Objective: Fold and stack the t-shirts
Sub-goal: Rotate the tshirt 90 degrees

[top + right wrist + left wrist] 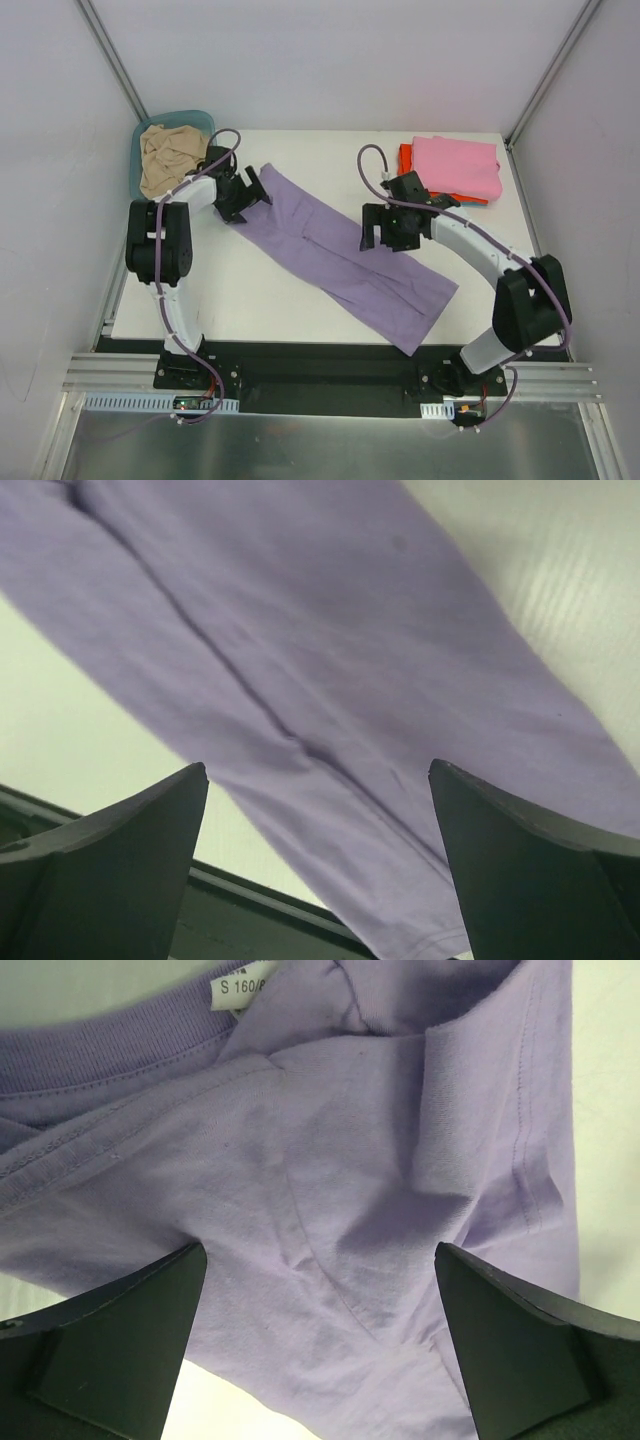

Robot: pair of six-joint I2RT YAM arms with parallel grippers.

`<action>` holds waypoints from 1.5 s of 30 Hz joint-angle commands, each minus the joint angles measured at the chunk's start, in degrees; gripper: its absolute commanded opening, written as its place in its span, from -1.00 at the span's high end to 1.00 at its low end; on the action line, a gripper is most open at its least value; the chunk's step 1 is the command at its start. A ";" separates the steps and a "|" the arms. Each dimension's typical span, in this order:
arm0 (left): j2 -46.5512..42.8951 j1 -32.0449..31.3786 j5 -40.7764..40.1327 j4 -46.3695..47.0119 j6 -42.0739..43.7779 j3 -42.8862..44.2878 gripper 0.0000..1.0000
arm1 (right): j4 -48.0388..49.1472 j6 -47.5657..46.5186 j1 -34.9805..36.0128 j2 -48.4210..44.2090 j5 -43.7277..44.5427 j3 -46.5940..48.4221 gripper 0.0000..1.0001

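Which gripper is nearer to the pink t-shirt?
Right. The right gripper hovers close to the pink t-shirt, on its left; the left gripper is far across, beside the teal basin.

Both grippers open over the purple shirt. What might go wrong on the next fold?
Layers of the lavender t-shirt bunch loosely by the collar under the left gripper; a pinch may catch only the top layer. Its hem end lies near the front edge of the table; dragging could slide it off.

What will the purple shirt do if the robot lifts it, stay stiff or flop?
Probably flop: the purple shirt lies in soft wrinkles. Lifted at one end, the long strip would likely dangle. Pushed, the thin cloth would probably bunch up.
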 commanded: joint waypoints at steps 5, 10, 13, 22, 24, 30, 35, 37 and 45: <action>11.82 -0.87 8.35 1.04 0.20 15.63 -0.98 | 0.22 0.37 -4.99 8.96 -4.57 -2.68 -0.94; 22.34 -1.22 13.44 0.96 -2.61 26.98 -0.99 | 0.82 1.69 -2.98 6.60 -9.05 -12.94 -0.94; 28.59 -1.84 16.61 1.04 -5.42 38.47 -0.99 | 0.82 3.09 1.05 4.23 -10.02 -16.91 -0.94; 44.86 -7.63 16.00 5.24 -10.34 64.51 -0.99 | 8.39 8.73 20.82 4.83 -18.82 -13.69 -0.94; 46.10 -7.90 15.03 6.58 -11.22 64.88 -0.99 | 4.10 7.67 23.64 5.11 -13.40 -8.35 -0.94; 41.46 -7.73 9.85 6.93 -6.84 59.35 -0.98 | -0.50 6.44 17.27 -3.67 -0.27 -5.68 -0.94; 38.81 -7.20 6.07 6.84 -6.04 57.59 -0.99 | 1.78 1.88 4.08 -1.67 -4.66 1.70 -0.94; 38.55 -7.29 5.37 6.76 -5.25 58.29 -0.99 | 4.85 1.43 -0.67 1.40 -5.71 4.33 -0.94; 41.71 -7.20 5.71 8.50 -4.81 61.02 -0.99 | 7.94 -0.60 -8.41 22.05 -13.35 25.58 -0.77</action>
